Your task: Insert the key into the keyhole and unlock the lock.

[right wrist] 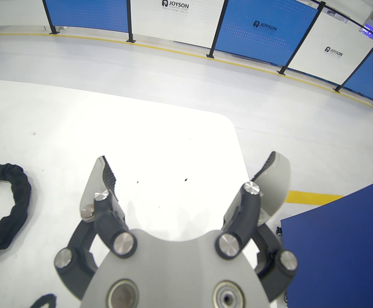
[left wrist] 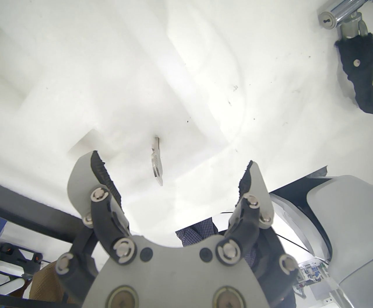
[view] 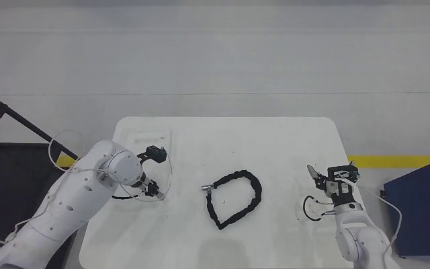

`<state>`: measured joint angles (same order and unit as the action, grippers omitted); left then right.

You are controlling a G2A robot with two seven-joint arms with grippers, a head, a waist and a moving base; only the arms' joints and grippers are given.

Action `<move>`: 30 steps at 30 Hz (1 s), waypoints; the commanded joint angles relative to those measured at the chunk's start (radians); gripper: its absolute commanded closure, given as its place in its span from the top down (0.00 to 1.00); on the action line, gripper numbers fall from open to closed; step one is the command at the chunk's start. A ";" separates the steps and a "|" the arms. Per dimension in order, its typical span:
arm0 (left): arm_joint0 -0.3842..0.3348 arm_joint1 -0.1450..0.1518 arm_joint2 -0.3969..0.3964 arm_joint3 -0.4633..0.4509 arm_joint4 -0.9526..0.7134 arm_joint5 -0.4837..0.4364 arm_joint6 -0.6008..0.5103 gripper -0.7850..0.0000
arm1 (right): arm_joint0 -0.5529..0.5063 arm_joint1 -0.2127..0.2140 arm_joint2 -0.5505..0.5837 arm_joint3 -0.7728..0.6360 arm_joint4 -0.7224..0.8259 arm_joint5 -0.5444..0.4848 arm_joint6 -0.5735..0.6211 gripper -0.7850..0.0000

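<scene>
The white desk (view: 282,144) carries the black-sleeved chain lock (view: 254,191), curled near its middle and well apart from both arms. The left gripper (left wrist: 172,159) hangs low near the desk's left edge, fingers spread wide and empty. The right gripper (right wrist: 186,157) sits by the right edge, likewise spread and holding nothing. The key (left wrist: 156,164) lies on the desk near the left edge, between the left fingertips but closer to one of them. The keyhole (left wrist: 326,20) faces out of the metal cylinder at the chain's end.

The key looks thin and low against the surface, so the pads may close over it, skate it aside or pinch it crooked. Because it sits off-centre, one pad would likely touch first and shove it. A skewed grip would probably meet the small keyhole at an angle and jam. The chain is held by nothing, so it could slide away under the push.
</scene>
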<state>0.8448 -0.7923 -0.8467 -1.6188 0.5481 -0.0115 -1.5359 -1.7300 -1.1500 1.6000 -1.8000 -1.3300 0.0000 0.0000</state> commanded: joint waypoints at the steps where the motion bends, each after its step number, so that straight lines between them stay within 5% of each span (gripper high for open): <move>1: -0.034 0.009 0.043 0.000 -0.022 0.012 0.000 1.00 | 0.000 0.000 0.000 0.000 0.000 0.000 0.000 1.00; 6: -0.106 0.039 0.129 -0.003 -0.071 0.043 0.000 0.96 | 0.000 0.000 0.000 0.000 0.000 0.000 0.000 1.00; 9: -0.139 0.054 0.169 -0.004 -0.106 0.057 0.000 0.62 | 0.000 0.000 0.000 0.000 0.000 0.000 0.000 1.00; 14: -0.178 0.074 0.215 -0.003 -0.146 0.064 0.000 0.42 | 0.000 0.000 0.000 0.000 0.000 0.000 0.000 1.00; 30: -0.221 0.088 0.269 0.000 -0.134 0.089 0.000 0.42 | 0.000 0.000 0.000 0.000 0.000 0.000 0.000 1.00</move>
<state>0.6241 -0.7030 -0.5792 -1.6189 0.4036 0.0761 -1.5359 -1.7300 -1.1500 1.6000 -1.8000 -1.3300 0.0000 0.0000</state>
